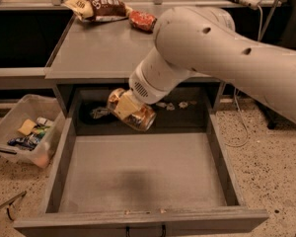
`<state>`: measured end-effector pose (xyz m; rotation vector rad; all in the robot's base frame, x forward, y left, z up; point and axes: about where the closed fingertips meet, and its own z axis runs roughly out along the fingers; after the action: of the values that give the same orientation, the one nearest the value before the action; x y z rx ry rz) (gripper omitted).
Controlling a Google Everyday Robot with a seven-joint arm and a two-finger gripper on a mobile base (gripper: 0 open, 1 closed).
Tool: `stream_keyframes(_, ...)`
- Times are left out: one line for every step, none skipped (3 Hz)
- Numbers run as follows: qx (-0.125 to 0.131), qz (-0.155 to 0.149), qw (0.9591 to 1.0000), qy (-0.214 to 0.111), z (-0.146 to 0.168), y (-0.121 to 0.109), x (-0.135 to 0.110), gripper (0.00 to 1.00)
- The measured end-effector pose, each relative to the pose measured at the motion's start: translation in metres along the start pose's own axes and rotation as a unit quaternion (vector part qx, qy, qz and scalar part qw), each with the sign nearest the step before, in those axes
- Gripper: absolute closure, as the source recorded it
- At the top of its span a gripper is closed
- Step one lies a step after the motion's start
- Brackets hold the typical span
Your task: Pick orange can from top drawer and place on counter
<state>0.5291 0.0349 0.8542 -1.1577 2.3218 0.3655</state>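
Observation:
The orange can (133, 111) is orange-brown and shiny, held tilted on its side in the air over the back of the open top drawer (138, 172). My gripper (124, 104) is at the end of the big white arm and is shut on the can; its fingers are mostly hidden behind the can and the wrist. The can hangs just below the front edge of the grey counter (103, 48). The drawer's grey floor lies bare below it, with a small dark handle (145, 230) at the front.
A brown-and-yellow snack bag (96, 6) and a shiny red item (142, 20) lie at the counter's back. A dark object (93, 113) and small bits lie at the drawer's back. A clear plastic bin (24, 130) with several items stands on the floor at left.

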Motion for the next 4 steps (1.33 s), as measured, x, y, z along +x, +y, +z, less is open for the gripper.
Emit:
stream_keyframes(0.085, -0.024, 0.9948, -0.051, -0.024, -0.042, -0.065, 1.00)
stream_keyframes(0.158, -0.023, 0.9821, -0.100, -0.036, -0.082, -0.123, 1.00)
stream_keyframes(0.225, -0.031, 0.9667, -0.119, -0.040, -0.131, -0.165, 1.00)
stream_keyframes(0.257, -0.053, 0.9577, -0.117, -0.050, -0.144, -0.170, 1.00)
